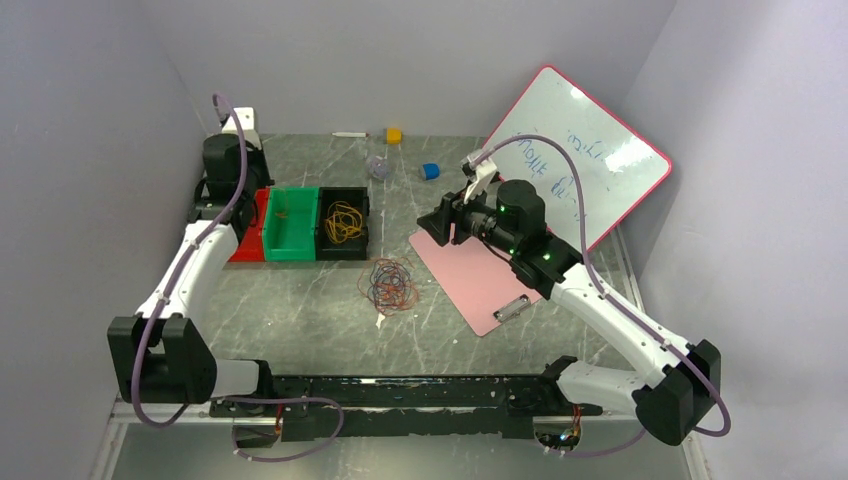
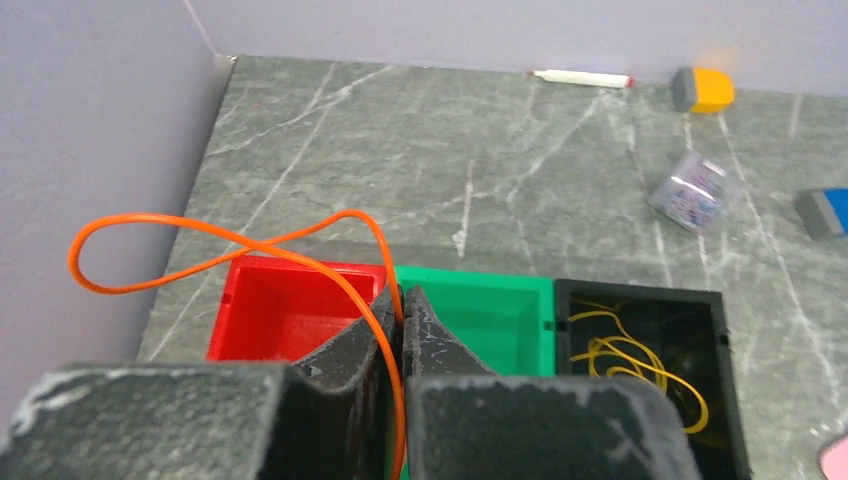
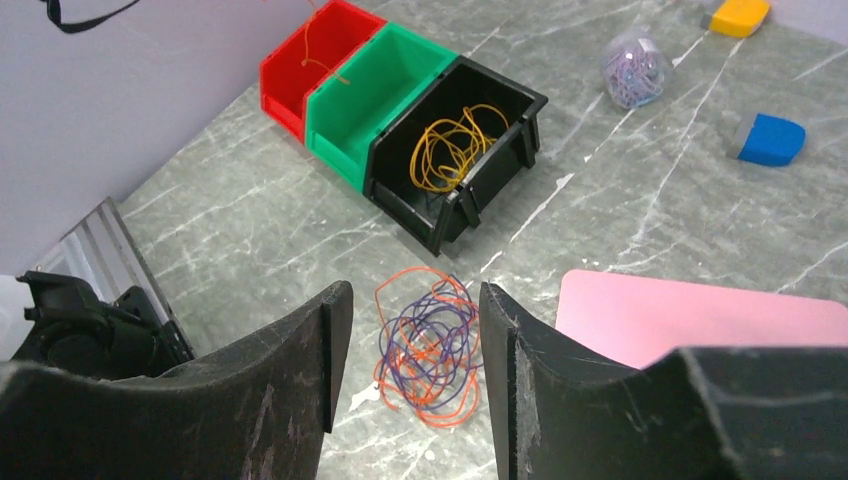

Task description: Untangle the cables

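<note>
A tangle of orange and dark purple cables (image 1: pixel 390 285) lies on the table in front of the bins, and shows between my right fingers in the right wrist view (image 3: pixel 432 350). My right gripper (image 3: pixel 415 300) hangs open above it, touching nothing. A yellow cable (image 1: pixel 344 222) is coiled in the black bin (image 3: pixel 520 100). My left gripper (image 2: pixel 403 295) is shut on one orange cable (image 2: pixel 352 213), which loops out to the left above the red bin (image 2: pixel 230 320) and the green bin (image 2: pixel 530 290).
A pink clipboard (image 1: pixel 480 275) lies right of the tangle, and a whiteboard (image 1: pixel 580 160) leans behind it. At the back of the table are a marker (image 1: pixel 350 134), a yellow block (image 1: pixel 394 135), a blue block (image 1: pixel 430 171) and a clear box of paper clips (image 1: pixel 377 166).
</note>
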Available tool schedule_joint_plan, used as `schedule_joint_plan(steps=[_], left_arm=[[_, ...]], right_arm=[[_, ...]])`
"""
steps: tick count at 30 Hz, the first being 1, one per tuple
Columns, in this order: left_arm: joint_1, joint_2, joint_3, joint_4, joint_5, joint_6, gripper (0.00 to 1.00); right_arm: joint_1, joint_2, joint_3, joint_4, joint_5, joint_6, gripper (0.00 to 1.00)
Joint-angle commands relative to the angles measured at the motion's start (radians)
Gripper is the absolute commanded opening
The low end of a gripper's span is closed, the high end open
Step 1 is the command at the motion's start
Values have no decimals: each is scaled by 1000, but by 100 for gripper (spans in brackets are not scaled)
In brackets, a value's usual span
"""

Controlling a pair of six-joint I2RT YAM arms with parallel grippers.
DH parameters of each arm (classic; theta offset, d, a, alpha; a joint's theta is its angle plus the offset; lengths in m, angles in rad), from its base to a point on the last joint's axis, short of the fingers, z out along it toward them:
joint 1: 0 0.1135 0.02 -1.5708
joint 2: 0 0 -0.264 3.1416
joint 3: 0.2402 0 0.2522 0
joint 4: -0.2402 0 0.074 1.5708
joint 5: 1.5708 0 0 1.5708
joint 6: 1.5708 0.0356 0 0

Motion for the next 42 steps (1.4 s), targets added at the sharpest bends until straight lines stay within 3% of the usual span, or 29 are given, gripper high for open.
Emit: schedule_joint_plan(steps=[1, 12, 25, 31, 42], left_arm=[[77, 23, -1, 85, 66, 1, 7], [110, 94, -3, 126, 253, -18, 7], [97, 229, 37, 121, 333, -53, 7], [81, 257, 61, 83, 265, -63, 7], [160, 125, 134, -8, 208, -6, 7]], right_arm=[[2, -6, -5, 2, -16, 3, 53], [2, 12, -9, 9, -31, 5, 53], [2, 55, -7, 7, -72, 22, 54], [1, 63, -2, 8, -77, 28, 53], [2, 72, 5, 19, -89, 38, 53]])
